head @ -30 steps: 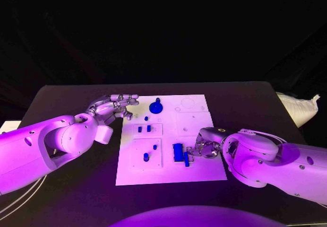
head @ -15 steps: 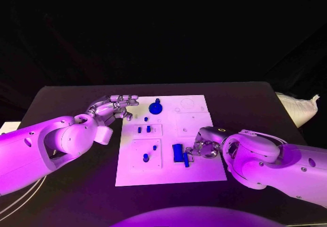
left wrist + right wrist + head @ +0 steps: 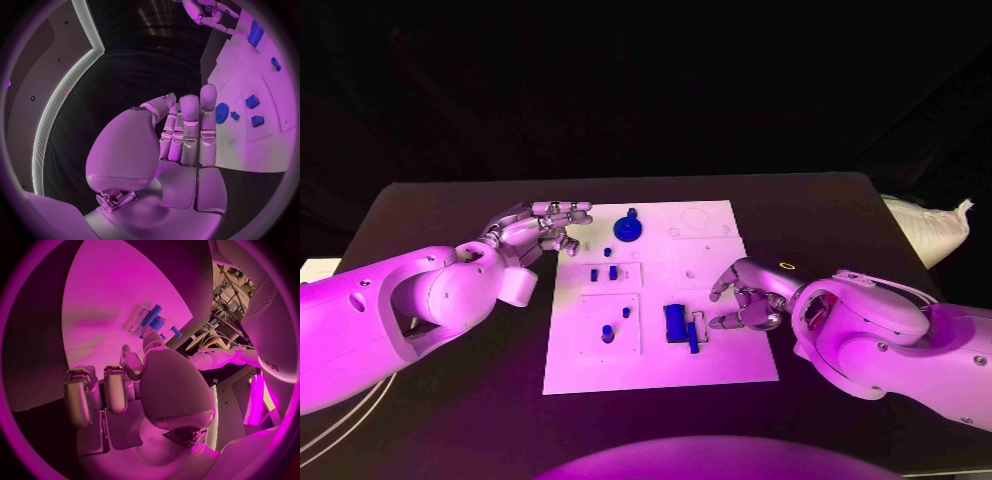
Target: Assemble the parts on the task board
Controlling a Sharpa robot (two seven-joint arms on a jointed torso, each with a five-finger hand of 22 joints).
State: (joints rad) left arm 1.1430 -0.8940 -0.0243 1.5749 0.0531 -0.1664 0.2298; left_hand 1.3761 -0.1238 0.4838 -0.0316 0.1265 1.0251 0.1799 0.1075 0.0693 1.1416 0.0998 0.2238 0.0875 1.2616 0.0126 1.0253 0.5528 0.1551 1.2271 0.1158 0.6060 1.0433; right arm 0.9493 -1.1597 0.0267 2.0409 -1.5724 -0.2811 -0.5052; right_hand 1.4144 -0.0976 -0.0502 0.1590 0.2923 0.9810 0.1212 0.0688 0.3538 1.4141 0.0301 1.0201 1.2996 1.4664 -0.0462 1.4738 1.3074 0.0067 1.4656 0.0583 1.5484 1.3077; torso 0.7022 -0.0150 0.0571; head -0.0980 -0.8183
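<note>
The white task board [image 3: 718, 355] lies in the middle of the table. On it are a round blue knob [image 3: 629, 228], two small blue blocks [image 3: 604, 272], a blue oval piece [image 3: 607, 331], a long blue block [image 3: 675, 321] and a thin blue bar [image 3: 692, 336]. My right hand [image 3: 747, 300] is over the board's right half, just right of the bar. Its fingers are spread and hold nothing. One fingertip [image 3: 720, 322] is close to the bar. The right wrist view shows the long block and the bar [image 3: 153, 317] beyond the thumb. My left hand [image 3: 538, 225] hovers at the board's far left corner, holding nothing, its fingers [image 3: 190, 127] straight.
The black table [image 3: 444, 200] surrounds the board with free room on every side. A pale bag [image 3: 935, 228] lies off the table's right edge. The left wrist view shows the knob [image 3: 221, 113] and the small blocks [image 3: 253, 110] on the board.
My right hand has drawn back a little to the right from the thin bar, and its fingers have spread. The left hand stays where it was.
</note>
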